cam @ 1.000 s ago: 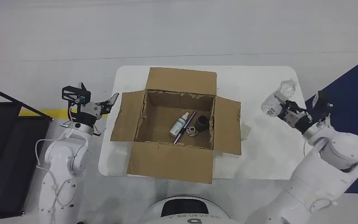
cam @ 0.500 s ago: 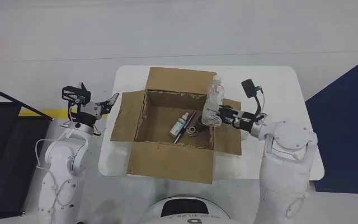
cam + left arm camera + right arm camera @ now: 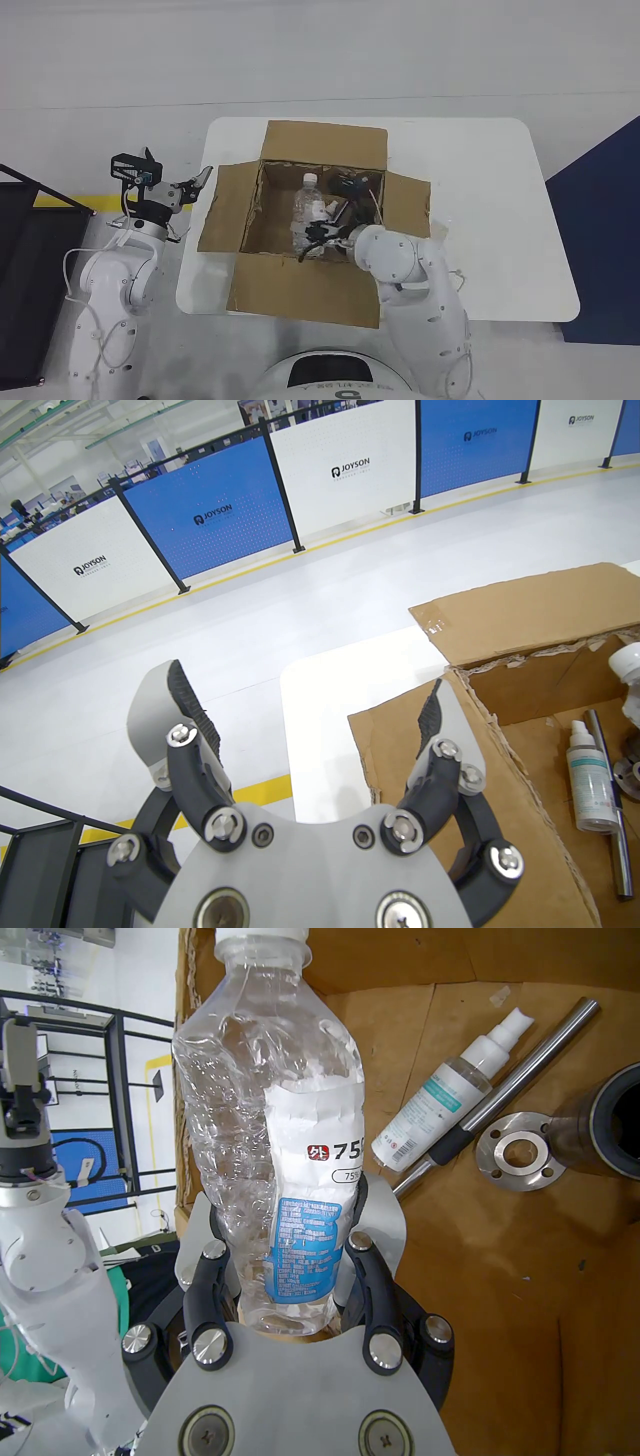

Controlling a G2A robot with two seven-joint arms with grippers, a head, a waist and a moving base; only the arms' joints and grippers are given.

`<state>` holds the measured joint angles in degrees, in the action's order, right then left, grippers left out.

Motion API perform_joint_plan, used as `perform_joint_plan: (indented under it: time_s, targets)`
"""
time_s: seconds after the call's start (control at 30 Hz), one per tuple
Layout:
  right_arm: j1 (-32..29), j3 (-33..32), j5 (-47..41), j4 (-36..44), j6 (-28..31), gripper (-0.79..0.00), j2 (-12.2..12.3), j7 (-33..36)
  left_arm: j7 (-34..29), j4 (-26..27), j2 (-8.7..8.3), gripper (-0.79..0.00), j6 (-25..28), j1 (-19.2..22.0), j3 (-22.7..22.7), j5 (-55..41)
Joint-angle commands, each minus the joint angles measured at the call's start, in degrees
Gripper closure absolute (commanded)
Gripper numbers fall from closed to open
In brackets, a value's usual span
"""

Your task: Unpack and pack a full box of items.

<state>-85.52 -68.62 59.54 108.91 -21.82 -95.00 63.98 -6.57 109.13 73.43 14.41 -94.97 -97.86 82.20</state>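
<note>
At the left of the top view, the left pincer (image 3: 190, 187) hangs off the table's (image 3: 490, 220) edge beside the box's left flap, its fingers spread wide with nothing between them. The cardboard box (image 3: 325, 145) sits mid-frame with all four flaps open. Just left of its centre, the right pincer (image 3: 318, 240) is clamped on the base of a clear, crumpled plastic bottle (image 3: 303, 212), held cap-up above the box floor and not yet let go. To its right, on the floor, lie a small spray bottle (image 3: 445, 1093), a steel rod (image 3: 525, 1078) touching it, a metal flange (image 3: 487, 1153) and a dark tube (image 3: 600, 1128). Packing looks under way: four items are in and the bottle is going in.
</note>
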Motion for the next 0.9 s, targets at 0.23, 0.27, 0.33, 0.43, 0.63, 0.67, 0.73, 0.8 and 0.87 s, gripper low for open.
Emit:
perform_joint_plan:
  time_s: [0.23,0.27,0.33,0.43,0.63,0.67,0.73,0.8,0.87]
  targets:
    - [3.5,3.5,1.0,-5.8,-7.4,-0.126,-0.4,-6.4,0.0,0.0,0.0,-0.785,0.0,0.0,0.0,0.0]
    - [3.9,4.1,1.3,-6.7,-8.2,-0.154,-0.4,-6.7,0.0,0.0,0.0,-0.785,0.0,0.0,0.0,0.0]
    - [5.1,5.5,2.3,-9.0,-9.8,-0.16,-0.6,-7.7,0.0,0.0,0.0,-0.785,0.0,0.0,0.0,0.0]
    - [6.9,7.1,3.1,-11.9,-12.2,-0.219,-0.9,-8.9,0.0,0.0,0.0,-0.785,0.0,0.0,0.0,0.0]
    - [7.6,8.3,4.4,-12.6,-15.7,-0.785,-1.0,-11.3,0.0,0.0,0.0,-0.785,0.0,0.0,0.0,0.0]
    - [7.2,8.3,4.6,-11.9,-15.6,-0.785,-0.9,-11.2,0.0,0.0,0.0,-0.785,0.0,0.0,0.0,0.0]
    - [6.0,8.0,4.5,-9.7,-14.8,-0.785,-0.6,-10.5,0.0,0.0,0.0,-0.785,0.0,0.0,0.0,0.0]
    - [4.2,7.3,4.9,-6.4,-13.7,-0.785,-0.2,-9.7,0.0,0.0,0.0,-0.785,0.0,0.0,0.0,0.0]
    - [1.8,6.2,4.8,-1.5,-11.4,-0.785,0.3,-8.6,0.0,0.0,0.0,-0.785,0.0,0.0,0.0,0.0]
